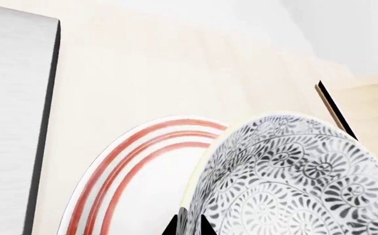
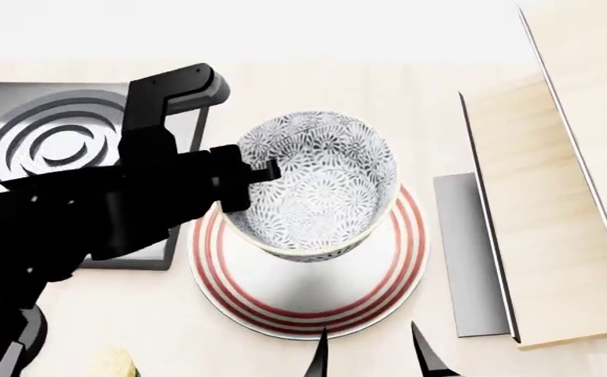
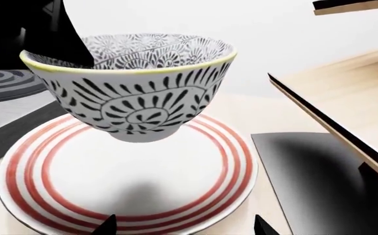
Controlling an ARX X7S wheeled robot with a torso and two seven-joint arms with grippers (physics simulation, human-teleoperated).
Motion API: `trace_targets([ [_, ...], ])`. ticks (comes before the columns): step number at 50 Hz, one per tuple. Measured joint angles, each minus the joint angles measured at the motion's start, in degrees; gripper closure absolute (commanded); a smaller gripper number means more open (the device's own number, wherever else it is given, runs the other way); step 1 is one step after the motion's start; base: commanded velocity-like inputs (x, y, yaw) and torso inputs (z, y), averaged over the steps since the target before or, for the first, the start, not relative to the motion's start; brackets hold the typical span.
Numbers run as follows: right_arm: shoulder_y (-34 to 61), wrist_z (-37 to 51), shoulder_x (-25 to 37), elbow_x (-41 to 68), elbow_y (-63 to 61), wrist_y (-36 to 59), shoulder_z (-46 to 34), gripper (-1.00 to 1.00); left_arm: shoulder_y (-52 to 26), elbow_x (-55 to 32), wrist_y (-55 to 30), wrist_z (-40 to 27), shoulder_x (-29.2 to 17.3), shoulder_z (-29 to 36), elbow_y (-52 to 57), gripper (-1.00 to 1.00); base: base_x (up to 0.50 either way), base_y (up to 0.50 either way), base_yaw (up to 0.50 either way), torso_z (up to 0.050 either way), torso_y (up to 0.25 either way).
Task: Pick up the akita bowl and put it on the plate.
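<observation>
The table (image 2: 408, 86) carries a stove burner (image 2: 52, 145) on the left and wooden shelving (image 2: 565, 181) on the right. Between them lies the plate (image 2: 314, 306). The bowl (image 2: 319, 184) hangs above the plate, clear of it, with its shadow on the plate's centre. The left gripper (image 2: 266, 171) pinches the bowl's rim. The right gripper (image 2: 371, 353) stands spread, near the plate's front edge, holding nothing.

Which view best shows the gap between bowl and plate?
Right wrist: the bowl hangs clear above the plate, its shadow below. Head view looks down, so the gap is hidden. Left wrist shows the bowl's inside and part of the plate rim.
</observation>
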Motion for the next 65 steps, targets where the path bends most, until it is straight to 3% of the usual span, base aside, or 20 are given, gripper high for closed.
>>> trace_targets([
  [26,0.17,0.04,0.11,0.38,0.38,-0.17,-0.2,-1.0,0.13,-11.1,10.02,-3.84,-0.61,12.0,-4.47,1.0,0.0,0.0,0.0,0.0,0.0],
  [65,0.5,0.09,0.07,0.71,0.96,-0.29,-0.76,-1.0,3.37,-14.23,8.88,-7.13,-3.22,15.69,4.03,1.0,0.0,0.0,0.0,0.0,0.0],
])
